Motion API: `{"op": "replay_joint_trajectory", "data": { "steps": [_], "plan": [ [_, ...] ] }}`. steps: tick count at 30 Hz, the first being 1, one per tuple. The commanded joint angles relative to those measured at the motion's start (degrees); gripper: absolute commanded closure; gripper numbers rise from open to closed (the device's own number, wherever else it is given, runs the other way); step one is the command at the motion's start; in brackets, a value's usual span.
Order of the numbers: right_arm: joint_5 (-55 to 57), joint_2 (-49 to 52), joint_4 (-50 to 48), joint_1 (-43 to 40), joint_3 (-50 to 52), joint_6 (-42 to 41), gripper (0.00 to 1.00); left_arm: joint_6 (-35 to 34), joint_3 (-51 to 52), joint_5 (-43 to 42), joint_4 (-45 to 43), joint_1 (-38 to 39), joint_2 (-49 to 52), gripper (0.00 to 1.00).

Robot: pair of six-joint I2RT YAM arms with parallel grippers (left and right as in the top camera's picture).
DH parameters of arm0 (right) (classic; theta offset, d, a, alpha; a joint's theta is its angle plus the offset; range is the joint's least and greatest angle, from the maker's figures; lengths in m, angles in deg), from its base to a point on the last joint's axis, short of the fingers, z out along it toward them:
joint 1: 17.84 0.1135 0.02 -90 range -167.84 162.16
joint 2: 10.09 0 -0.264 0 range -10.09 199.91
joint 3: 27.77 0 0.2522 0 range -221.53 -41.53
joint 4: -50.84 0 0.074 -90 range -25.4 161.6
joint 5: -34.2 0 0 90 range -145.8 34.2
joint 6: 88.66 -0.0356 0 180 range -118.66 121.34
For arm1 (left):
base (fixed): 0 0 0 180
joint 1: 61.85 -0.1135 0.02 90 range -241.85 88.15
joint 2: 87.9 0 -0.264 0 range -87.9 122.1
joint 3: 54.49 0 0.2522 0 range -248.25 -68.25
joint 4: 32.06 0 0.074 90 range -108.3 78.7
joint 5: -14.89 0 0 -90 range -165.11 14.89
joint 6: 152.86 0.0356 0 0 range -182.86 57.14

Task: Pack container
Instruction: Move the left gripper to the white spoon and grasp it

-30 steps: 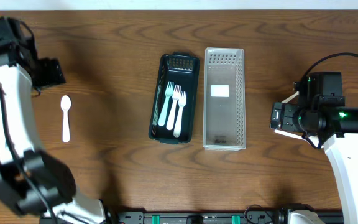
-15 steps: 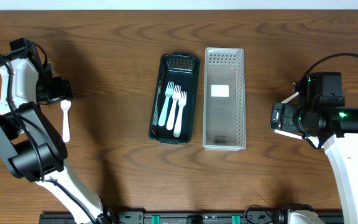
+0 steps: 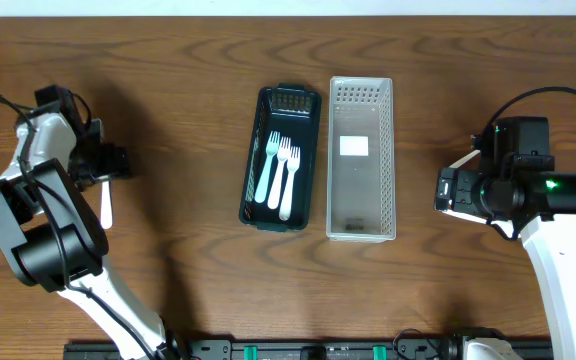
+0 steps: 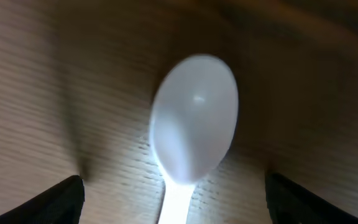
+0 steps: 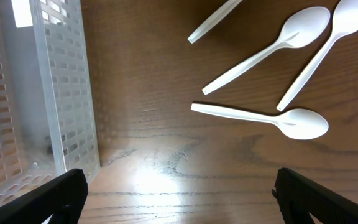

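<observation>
A white plastic spoon (image 4: 194, 127) lies on the wooden table; in the overhead view only its handle (image 3: 105, 208) shows below my left gripper (image 3: 103, 165). My left gripper (image 4: 176, 214) is open and low over the spoon, with a finger on either side of the handle. A dark green tray (image 3: 288, 100) holds three white forks (image 3: 280, 170). A clear perforated basket (image 3: 361, 200) stands to its right. My right gripper (image 3: 448, 190) is open and empty over bare wood (image 5: 179, 199), beside the basket's wall (image 5: 61, 93).
Three white spoons (image 5: 272, 46) and a loose white handle (image 5: 213, 22) lie on the table ahead of the right gripper; the right arm hides them in the overhead view. The clear basket holds only a white label (image 3: 354, 146).
My left arm has moved right and down from the far left edge until its gripper covers the spoon's bowl. The right arm has not moved.
</observation>
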Motion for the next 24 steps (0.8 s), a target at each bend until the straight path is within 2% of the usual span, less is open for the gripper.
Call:
{"op": "replay_joint_trajectory", "data": {
  "steps": [1,10,22,24],
  "plan": [
    [0.0,-0.1,0.1,0.4,-1.0,0.6,0.01,0.6,1.8,0.1,-1.6,-0.3,0.9,0.14],
    [0.0,-0.1,0.1,0.4,-1.0,0.6,0.01,0.6,4.5,0.3,-3.1,-0.3,0.9,0.13],
    [0.0,-0.1,1.2,0.4,-1.0,0.6,0.01,-2.5,4.6,5.5,-2.4,-0.3,0.9,0.18],
    [0.0,-0.1,1.4,0.4,-1.0,0.6,0.01,-2.9,4.6,5.6,-2.3,-0.3,0.9,0.22]
  ]
}}
